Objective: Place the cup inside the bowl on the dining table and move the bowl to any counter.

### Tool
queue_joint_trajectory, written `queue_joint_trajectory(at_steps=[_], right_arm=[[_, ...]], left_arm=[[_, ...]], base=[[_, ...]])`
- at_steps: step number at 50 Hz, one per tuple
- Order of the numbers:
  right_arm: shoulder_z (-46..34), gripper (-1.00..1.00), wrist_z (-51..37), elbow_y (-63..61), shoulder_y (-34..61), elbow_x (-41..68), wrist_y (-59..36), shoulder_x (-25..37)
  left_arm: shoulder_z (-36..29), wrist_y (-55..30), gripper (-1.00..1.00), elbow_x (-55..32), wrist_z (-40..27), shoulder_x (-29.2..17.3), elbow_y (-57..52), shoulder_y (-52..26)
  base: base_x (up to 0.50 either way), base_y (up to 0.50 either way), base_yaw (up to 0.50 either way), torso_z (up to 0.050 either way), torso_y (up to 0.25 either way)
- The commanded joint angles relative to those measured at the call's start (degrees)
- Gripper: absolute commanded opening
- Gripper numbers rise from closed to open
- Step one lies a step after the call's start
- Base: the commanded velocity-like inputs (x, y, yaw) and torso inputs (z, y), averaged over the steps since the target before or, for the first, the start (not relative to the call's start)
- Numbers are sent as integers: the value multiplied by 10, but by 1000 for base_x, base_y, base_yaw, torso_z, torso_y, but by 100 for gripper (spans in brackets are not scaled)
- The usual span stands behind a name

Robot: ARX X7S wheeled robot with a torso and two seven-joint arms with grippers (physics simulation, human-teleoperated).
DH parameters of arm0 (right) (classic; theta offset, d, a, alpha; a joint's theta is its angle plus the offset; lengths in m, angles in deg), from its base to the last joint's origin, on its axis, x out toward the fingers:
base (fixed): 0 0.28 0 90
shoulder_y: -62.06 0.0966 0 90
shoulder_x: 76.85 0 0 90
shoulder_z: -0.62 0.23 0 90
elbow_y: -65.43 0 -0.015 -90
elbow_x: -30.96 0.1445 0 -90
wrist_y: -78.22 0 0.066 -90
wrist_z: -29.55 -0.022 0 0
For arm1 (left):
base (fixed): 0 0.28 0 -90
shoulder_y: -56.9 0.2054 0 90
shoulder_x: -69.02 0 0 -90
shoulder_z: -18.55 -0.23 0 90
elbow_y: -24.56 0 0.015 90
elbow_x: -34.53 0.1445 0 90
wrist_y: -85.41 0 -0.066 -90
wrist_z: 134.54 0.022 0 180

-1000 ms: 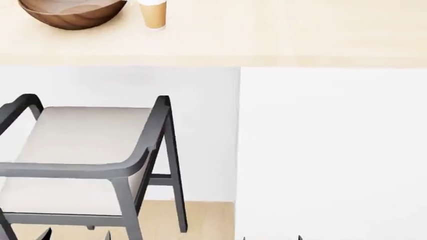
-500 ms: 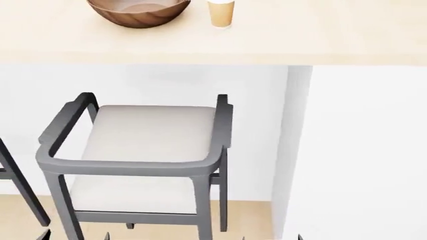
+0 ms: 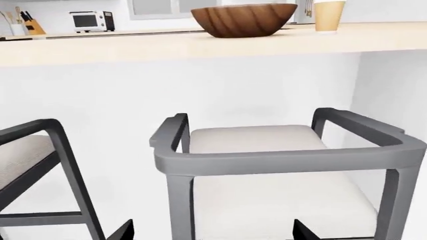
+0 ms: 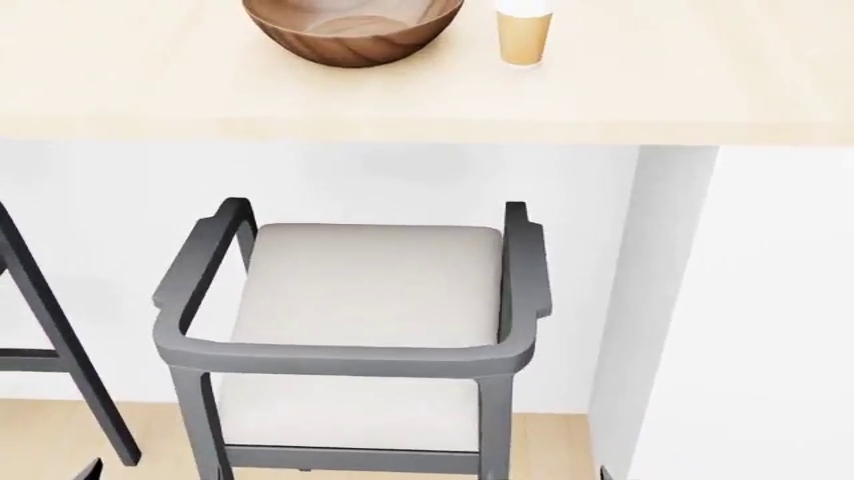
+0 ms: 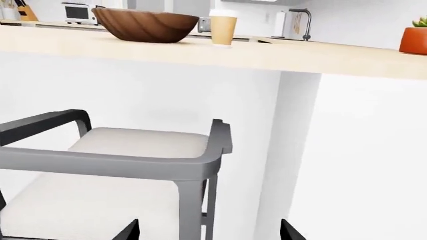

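The wooden bowl [image 4: 354, 30] stands on the pale dining table [image 4: 627, 95], with the lidded paper cup [image 4: 523, 35] upright just to its right, apart from it. The left wrist view has the bowl [image 3: 243, 20] and cup [image 3: 329, 15] high up on the tabletop [image 3: 133, 47], as does the right wrist view, with bowl [image 5: 147, 25] and cup [image 5: 223, 28]. My left gripper [image 3: 213, 235] and right gripper [image 5: 210, 234] are open and empty. Both hang low in front of a chair, well below the table's edge.
A grey chair with a pale seat [image 4: 367, 290] stands between me and the table, and a second chair [image 4: 40, 300] is at the left. The table's white side panel [image 4: 747, 320] fills the right. Behind lies a counter [image 3: 100, 34] with a microwave [image 3: 87, 20]. A red-orange pot [image 5: 415, 40] sits on the table.
The head view has swung left: bowl, cup and chair have shifted right in the picture, and the chair now sits in the middle. A second chair has come in at the left.
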Motion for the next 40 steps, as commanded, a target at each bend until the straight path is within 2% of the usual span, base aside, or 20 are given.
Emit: queue_joint_trajectory(at_steps=[1,16,19,40], right_arm=[[4,100,-4,-2,-1,14,8,0],[-6,100,-8,2,2,11,7,6],[-7,100,-9,1,2,11,7,7],[-13,100,-14,1,3,18,9,12]], left_arm=[[-7,-9,100,-3,-5,0,-4,-4],[-6,8,100,-3,-14,-5,-5,-2],[-17,3,100,22,-22,-12,-5,-2],[-15,16,100,9,-27,-17,-3,1]], base=[[0,0,0,0,0],[0,0,0,2,0],[0,0,0,50,0],[0,0,0,50,0]])
